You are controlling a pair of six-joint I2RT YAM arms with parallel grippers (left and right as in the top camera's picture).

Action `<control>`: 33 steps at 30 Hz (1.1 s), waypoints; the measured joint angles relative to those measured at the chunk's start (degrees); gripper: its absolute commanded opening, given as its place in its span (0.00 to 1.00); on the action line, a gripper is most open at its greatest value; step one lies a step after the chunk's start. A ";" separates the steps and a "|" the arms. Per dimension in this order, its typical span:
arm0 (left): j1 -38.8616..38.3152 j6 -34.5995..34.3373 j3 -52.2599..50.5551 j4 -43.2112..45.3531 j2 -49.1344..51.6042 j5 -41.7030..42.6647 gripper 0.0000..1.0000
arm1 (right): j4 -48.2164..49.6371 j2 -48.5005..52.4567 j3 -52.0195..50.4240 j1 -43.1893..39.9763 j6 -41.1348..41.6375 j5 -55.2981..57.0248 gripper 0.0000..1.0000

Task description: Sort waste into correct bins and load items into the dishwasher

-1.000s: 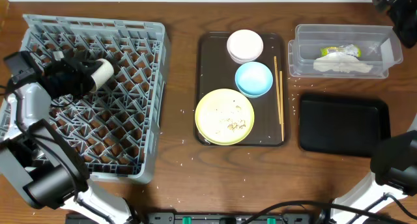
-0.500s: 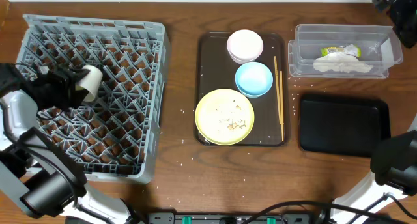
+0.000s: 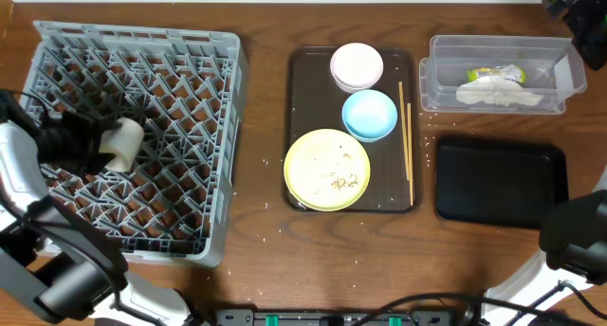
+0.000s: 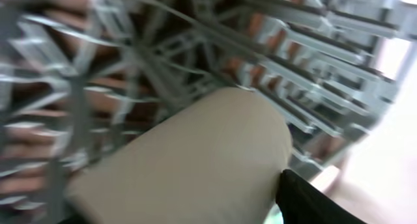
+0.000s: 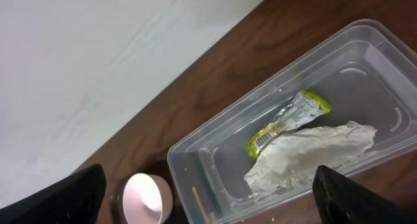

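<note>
The small white cup [image 3: 123,139] [image 4: 195,159] lies tilted over the pegs at the left side of the grey dish rack [image 3: 190,51]. My left gripper [image 3: 95,141] [image 4: 176,211] is shut on it, and the cup fills the gap up to the black right finger [image 4: 306,201]. At the far right corner my right gripper [image 3: 579,9] [image 5: 208,185] hangs open above the clear tub [image 3: 436,80] [image 5: 195,149], which holds the yellow-green wrapper [image 5: 287,123] and white napkin [image 5: 306,155]. The pink bowl [image 3: 357,65], blue bowl [image 3: 369,115], crumb-strewn yellow plate [image 3: 327,170] and chopsticks [image 3: 406,141] rest on the brown tray [image 3: 302,99].
The shallow black tray [image 3: 501,182] sits in front of the clear tub at the right. A few pale crumbs [image 3: 429,127] are scattered on the wooden table beside the brown tray. The left arm's base stands at the near left corner.
The left gripper has carried the cup from the rack's upper middle toward its left side and nearer the front, tilting it. The right arm has not moved.
</note>
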 measured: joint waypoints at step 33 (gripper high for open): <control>0.52 3.02 -1.18 -7.17 -12.41 -4.68 0.09 | 0.00 0.00 0.00 0.00 -0.02 0.00 0.99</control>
